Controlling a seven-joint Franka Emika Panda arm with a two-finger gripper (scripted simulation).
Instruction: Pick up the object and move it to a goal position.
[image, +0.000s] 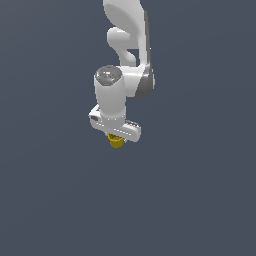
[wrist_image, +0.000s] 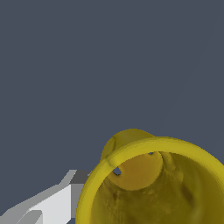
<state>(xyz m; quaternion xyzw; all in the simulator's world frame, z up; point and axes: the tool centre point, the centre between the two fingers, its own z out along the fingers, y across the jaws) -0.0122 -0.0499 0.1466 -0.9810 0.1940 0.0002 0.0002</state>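
The object (image: 116, 142) is a small yellow cup that sits directly under the white hand of my gripper (image: 116, 136) in the exterior view, which hides the fingers. In the wrist view the object (wrist_image: 144, 175) fills the frame's lower right corner, very close to the camera, showing its rim and hollow inside. One grey-white finger (wrist_image: 54, 204) presses against the cup's outer wall, and the other finger is hidden behind the cup. The gripper is shut on the object.
A plain dark grey-blue surface (image: 200, 200) fills both views. The white arm (image: 131, 50) comes down from the upper edge of the exterior view. No other objects or goal marker show.
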